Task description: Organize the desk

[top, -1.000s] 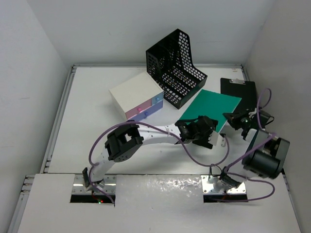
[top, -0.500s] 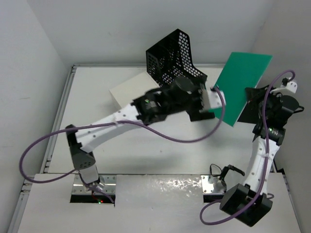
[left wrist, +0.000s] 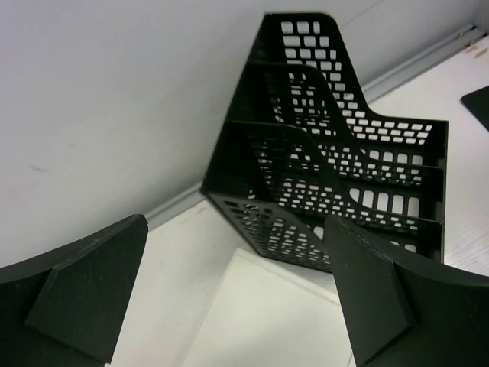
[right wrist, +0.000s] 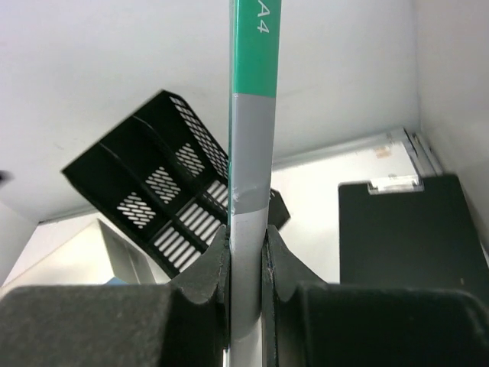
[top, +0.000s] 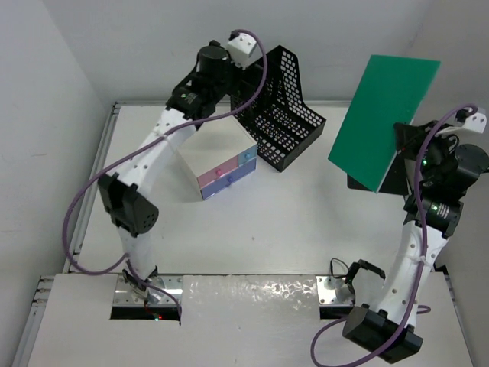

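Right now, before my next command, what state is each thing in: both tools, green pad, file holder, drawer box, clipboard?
Left tool: open, empty, facing the file holder.
Right tool: shut on the green pad's edge.
Green pad: held on edge, clear of the desk.
File holder: standing, slots empty.
Drawer box: drawers look shut.
Clipboard: lying flat on the desk.

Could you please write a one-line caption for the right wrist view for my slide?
Right gripper shut on a green pad, black file rack and clipboard beyond.
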`<state>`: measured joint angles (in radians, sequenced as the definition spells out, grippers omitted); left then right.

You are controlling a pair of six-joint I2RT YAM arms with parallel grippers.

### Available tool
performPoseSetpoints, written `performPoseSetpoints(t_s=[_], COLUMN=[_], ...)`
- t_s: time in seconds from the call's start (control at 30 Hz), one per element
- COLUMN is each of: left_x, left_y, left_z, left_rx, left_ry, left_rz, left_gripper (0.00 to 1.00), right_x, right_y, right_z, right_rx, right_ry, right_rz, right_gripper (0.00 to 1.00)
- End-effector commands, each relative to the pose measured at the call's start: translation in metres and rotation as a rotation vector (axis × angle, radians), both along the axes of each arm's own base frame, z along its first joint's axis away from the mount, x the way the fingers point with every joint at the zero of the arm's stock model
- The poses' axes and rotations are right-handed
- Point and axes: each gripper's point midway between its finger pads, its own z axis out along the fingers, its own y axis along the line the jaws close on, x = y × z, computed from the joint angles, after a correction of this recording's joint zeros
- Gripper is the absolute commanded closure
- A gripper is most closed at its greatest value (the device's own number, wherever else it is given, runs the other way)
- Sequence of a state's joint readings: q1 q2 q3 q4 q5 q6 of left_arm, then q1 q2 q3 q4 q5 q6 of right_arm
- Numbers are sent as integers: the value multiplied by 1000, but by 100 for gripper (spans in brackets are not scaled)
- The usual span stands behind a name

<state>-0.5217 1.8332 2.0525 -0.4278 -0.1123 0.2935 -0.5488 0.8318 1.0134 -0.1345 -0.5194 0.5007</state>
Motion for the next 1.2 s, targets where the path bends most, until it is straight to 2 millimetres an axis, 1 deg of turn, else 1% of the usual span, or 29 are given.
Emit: performPoseSetpoints(t_s=[0.0, 0.03, 0.07, 0.1, 0.13, 0.17, 0.2, 0.23, 0.27, 0.3, 0.37, 0.4, 0.47, 0.5, 0.53, 0.57, 0.63, 0.67, 0.7, 0.73, 0.77, 0.8, 0.87, 0.9, 0.93, 1.0, 1.03, 1.07, 1.17], left_x=[28, 36, 52, 60, 68, 77, 82, 86, 88, 90, 92, 92, 94, 95, 96, 97, 101, 102, 103, 105, 105, 105, 104, 102, 101, 99, 98, 96, 95], left_y=[-14, -14, -16, -10, -6, -4, 1, 6, 9, 11, 11, 10, 12, 14, 14, 14, 14, 14, 14, 20, 17, 19, 18, 18, 16, 12, 11, 8, 1], left_z=[7, 4, 3, -1, -3, -8, -11, -24, -21, -26, -40, -44, -54, -58, -69, -75, -95, -107, -114, -121, -128, -136, -143, -148, -148, -150, -150, -152, -157], left_rx=[-84, -83, -93, -99, -104, -111, -109, -93, -99, -83, -65, -60, -45, -36, -21, -11, 8, 6, 1, -11, -19, -16, -17, -14, -18, -24, -24, -24, -4], left_ry=[-41, -35, -40, -26, -28, -31, -33, -22, -44, -44, -18, -7, 9, 10, 27, 35, 71, 105, 124, 150, 168, 187, 201, 213, 214, 221, 223, 230, 226], left_rz=[45, 67, 83, 108, 131, 149, 170, 195, 208, 220, 227, 228, 238, 248, 249, 247, 241, 229, 220, 225, 203, 200, 182, 172, 160, 134, 126, 110, 52], left_gripper=[0, 0, 0, 0, 0, 0, 0, 0, 0, 0, 1, 1, 1, 1, 2, 2, 5, 10, 14, 18, 22, 31, 40, 49, 54, 65, 68, 76, 89], right_x=[-3, 0, 0, 0, 2, 2, 3, 4, 8, 8, 16, 18, 28, 31, 35, 43, 51, 57, 60, 61, 64, 65, 67, 69, 71, 76, 77, 78, 80], right_y=[15, 17, 20, 24, 30, 33, 35, 40, 40, 44, 45, 53, 56, 68, 71, 81, 88, 93, 95, 98, 102, 102, 104, 105, 107, 113, 116, 122, 129], right_z=[56, 55, 63, 72, 75, 82, 84, 87, 87, 91, 90, 89, 83, 81, 78, 73, 71, 63, 62, 66, 65, 66, 72, 75, 79, 78, 78, 77, 74], right_rx=[-104, -102, -128, -150, -162, -193, -205, -214, -229, -238, -245, -246, -263, -269, -297, -298, -318, -311, -315, -321, -326, -333, -334, -334, -337, -338, -340, -340, -345], right_ry=[-161, -157, -182, -210, -220, -243, -252, -260, -259, -269, -260, -260, -237, -231, -222, -201, -195, -165, -162, -170, -169, -174, -192, -207, -228, -237, -241, -243, -262], right_rz=[59, 76, 90, 104, 127, 136, 144, 159, 158, 170, 175, 198, 195, 223, 228, 245, 259, 275, 278, 281, 288, 286, 278, 277, 280, 297, 304, 318, 334], right_gripper=[100, 100, 100, 100, 100, 100, 100, 100, 100, 100, 100, 100, 100, 100, 100, 100, 100, 100, 100, 100, 100, 100, 100, 100, 100, 100, 100, 100, 100])
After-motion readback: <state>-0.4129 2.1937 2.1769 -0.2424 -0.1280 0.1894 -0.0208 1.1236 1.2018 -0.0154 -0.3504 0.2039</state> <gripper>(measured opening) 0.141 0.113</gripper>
